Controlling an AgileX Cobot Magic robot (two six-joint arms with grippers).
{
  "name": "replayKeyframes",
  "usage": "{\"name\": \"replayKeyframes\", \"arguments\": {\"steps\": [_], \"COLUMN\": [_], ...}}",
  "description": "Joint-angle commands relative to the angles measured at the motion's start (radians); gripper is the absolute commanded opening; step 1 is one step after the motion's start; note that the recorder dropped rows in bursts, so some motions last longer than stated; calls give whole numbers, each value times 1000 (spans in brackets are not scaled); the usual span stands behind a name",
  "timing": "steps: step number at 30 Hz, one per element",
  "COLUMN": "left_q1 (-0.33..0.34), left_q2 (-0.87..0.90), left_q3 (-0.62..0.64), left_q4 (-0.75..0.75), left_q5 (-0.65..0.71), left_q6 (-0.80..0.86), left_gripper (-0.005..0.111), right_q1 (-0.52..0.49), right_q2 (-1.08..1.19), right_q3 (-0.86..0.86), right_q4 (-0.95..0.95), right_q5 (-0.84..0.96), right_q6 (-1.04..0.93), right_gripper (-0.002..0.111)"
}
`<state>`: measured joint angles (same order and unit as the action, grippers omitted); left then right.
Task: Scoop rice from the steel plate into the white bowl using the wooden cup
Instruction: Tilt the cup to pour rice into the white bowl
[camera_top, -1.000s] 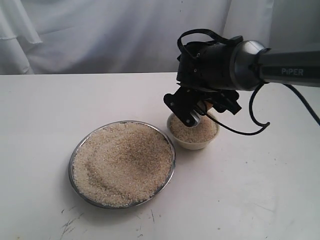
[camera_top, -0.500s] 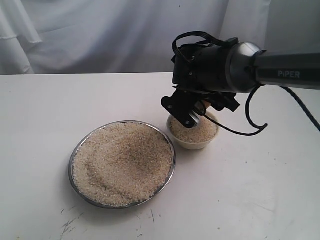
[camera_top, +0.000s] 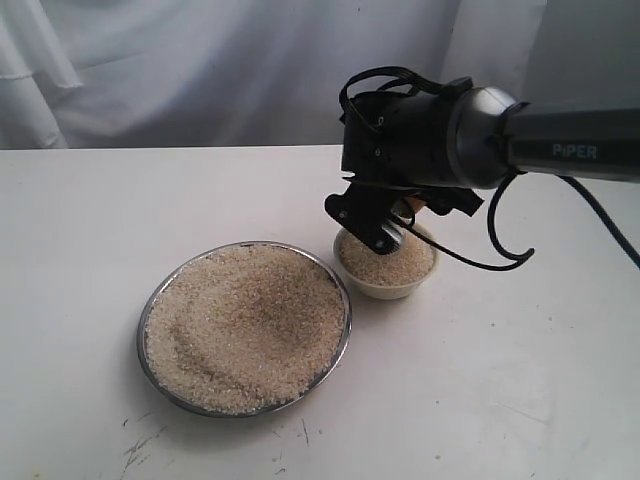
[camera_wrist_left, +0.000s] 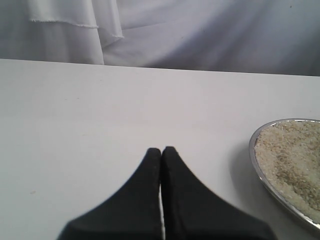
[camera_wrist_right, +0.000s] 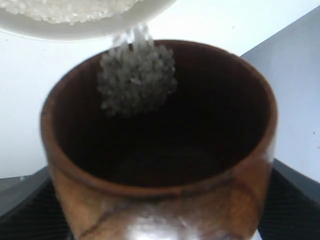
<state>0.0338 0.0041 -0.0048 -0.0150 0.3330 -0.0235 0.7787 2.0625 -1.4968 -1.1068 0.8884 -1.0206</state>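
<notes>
The steel plate (camera_top: 143, 335) lies left of centre, heaped with rice (camera_top: 245, 325). Right beside it stands the white bowl (camera_top: 385, 288), filled with rice (camera_top: 388, 262). My right gripper (camera_top: 385, 228) hangs just over the bowl, shut on the wooden cup (camera_wrist_right: 160, 210), which is tipped mouth-down toward the bowl's rim (camera_wrist_right: 75, 31). A small clump of rice (camera_wrist_right: 136, 80) clings near the cup's lip and grains are spilling out. In the exterior view the gripper hides most of the cup. My left gripper (camera_wrist_left: 161, 150) is shut and empty, high over the bare table beside the plate's edge (camera_wrist_left: 257, 170).
The white table (camera_top: 500, 380) carries a few dark scuff marks near its front edge (camera_top: 140, 445). A white cloth backdrop (camera_top: 200, 70) hangs behind. A black cable (camera_top: 505, 255) loops down from the right arm beside the bowl.
The right arm has turned slightly over the bowl, with the cup still tipped. The plate, the bowl and the rice heap have stayed put.
</notes>
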Motion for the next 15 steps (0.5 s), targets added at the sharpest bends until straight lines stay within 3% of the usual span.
{"name": "replayKeyframes", "arguments": {"steps": [1, 15], "left_q1": [-3, -3], "left_q2": [-4, -4], "left_q3": [5, 5], "left_q4": [1, 1], "left_q5": [-14, -14], "left_q6": [0, 0], "left_gripper": [0, 0], "right_q1": [18, 88], "right_q2": [-7, -7], "right_q3": [-7, -7], "right_q4": [-56, -86], "right_q5": [31, 94], "right_q6": [-18, -49], "right_gripper": [0, 0]}}
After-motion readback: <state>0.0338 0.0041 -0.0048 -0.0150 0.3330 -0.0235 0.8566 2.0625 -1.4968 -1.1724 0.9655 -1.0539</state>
